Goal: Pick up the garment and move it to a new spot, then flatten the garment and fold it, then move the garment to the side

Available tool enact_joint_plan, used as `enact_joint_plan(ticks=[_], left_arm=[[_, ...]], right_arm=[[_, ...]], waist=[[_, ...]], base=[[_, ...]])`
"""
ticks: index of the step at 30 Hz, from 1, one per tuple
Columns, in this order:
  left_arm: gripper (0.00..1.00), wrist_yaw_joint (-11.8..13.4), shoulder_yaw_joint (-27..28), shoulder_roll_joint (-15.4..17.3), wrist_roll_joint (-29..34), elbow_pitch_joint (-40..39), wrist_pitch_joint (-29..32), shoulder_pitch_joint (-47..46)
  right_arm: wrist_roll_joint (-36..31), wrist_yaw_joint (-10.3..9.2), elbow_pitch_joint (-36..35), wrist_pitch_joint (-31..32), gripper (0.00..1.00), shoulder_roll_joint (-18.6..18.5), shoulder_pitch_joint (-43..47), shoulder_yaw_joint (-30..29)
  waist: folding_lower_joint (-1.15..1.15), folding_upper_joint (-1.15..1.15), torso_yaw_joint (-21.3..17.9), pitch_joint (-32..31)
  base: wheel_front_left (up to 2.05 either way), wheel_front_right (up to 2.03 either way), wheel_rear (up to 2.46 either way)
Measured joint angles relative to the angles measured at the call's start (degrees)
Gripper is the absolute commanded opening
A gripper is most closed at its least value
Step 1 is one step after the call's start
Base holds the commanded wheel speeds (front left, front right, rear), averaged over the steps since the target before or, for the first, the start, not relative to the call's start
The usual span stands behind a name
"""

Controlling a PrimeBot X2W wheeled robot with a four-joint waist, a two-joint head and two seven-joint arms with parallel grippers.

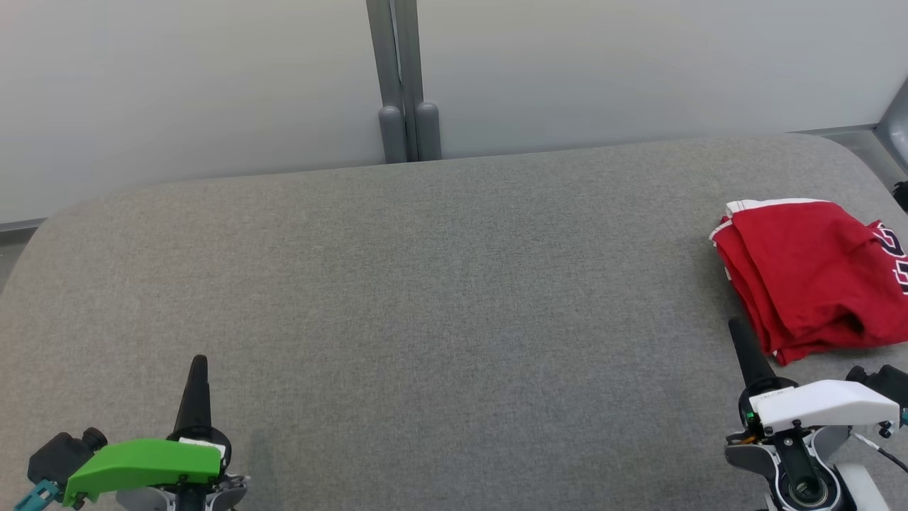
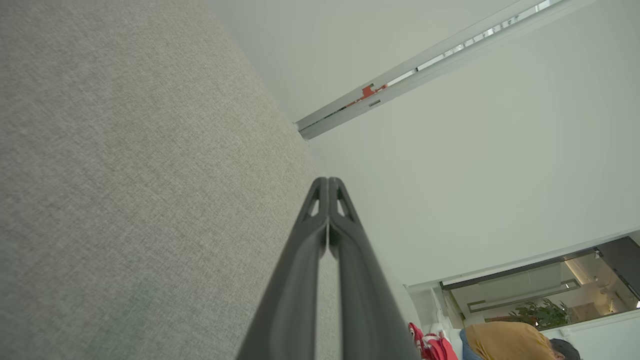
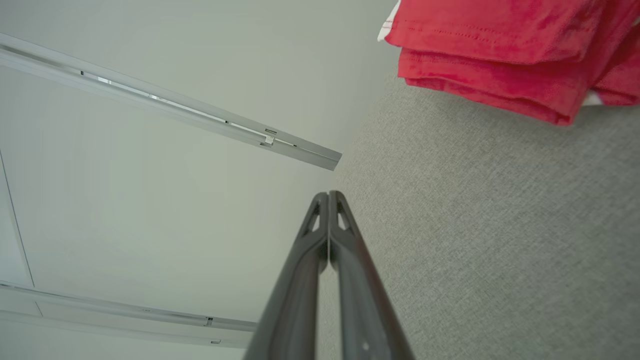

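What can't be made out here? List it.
Head view: lettering on the garment is cut off by the right edge.
Right wrist view: the top edge cuts the garment off.
Left wrist view: garment tiny, partly behind the left gripper; person cut by bottom edge.

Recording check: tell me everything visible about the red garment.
The red garment is soft, jersey-like knit with white trim at its far-left corner and dark-and-white lettering cut off by the head view's right edge. It lies folded in stacked layers at the right end of the grey fabric surface, resting on that alone. The shut right hand sits just before it, not touching.
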Motion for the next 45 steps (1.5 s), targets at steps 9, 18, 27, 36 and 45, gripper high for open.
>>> enact_joint_plan(ticks=[9,18,27,36,45], left_arm=[[0.0,-0.1,0.5,0.0,-5.2,0.0,1.2,-0.5],[0.0,-0.3,1.0,-0.1,-9.6,-0.1,2.4,-1.2],[0.0,-0.5,1.5,-0.1,-13.7,-0.2,3.6,-1.5],[0.0,-0.5,1.8,-0.1,-17.7,-0.3,4.5,-2.1],[0.0,-0.6,2.2,-0.2,-21.6,-0.3,5.5,-2.7]], right_arm=[[3.9,-0.01,-0.3,1.3,0.0,0.5,-0.2,-1.0],[7.5,-0.01,-0.6,2.4,0.0,1.3,-0.2,-1.9],[10.9,-0.01,-0.9,3.6,0.0,1.9,-0.4,-2.9],[14.0,-0.02,-1.1,4.6,0.0,2.3,-0.5,-3.6],[16.9,-0.01,-1.4,5.6,0.0,2.9,-0.7,-4.4]], waist=[[0.0,0.0,0.2,0.3],[0.0,0.0,0.4,0.6],[0.0,0.0,0.6,0.9],[0.0,0.0,0.8,1.2],[0.0,0.0,1.0,1.5]], base=[[0.0,0.0,0.0],[0.0,0.0,0.0],[0.0,0.0,0.0],[0.0,0.0,0.0],[0.0,0.0,0.0]])
